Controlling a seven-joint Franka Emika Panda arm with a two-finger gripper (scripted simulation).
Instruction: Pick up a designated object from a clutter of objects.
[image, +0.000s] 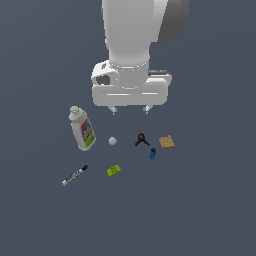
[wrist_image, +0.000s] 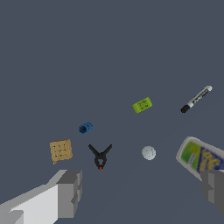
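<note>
The tiny pale dimpled ball (image: 113, 141) lies on the grey floor between the white bottle (image: 82, 129) and the black clamp (image: 142, 139); it also shows in the wrist view (wrist_image: 148, 153). My gripper (image: 131, 110) hangs above the clutter, open and empty, its fingertips (wrist_image: 70, 192) spread wide. The ball sits below it, a little toward the exterior view's left. The bottle (wrist_image: 200, 156), clamp (wrist_image: 100, 157), blue piece (wrist_image: 85, 128), tan square (wrist_image: 61, 150), lime-green block (wrist_image: 142, 105) and marker (wrist_image: 196, 99) all show in the wrist view.
In the exterior view the blue piece (image: 152, 153) and tan square (image: 167, 142) lie to the clamp's right. The lime-green block (image: 114, 170) and marker (image: 75, 175) lie nearer the front. All rest on a plain dark grey surface.
</note>
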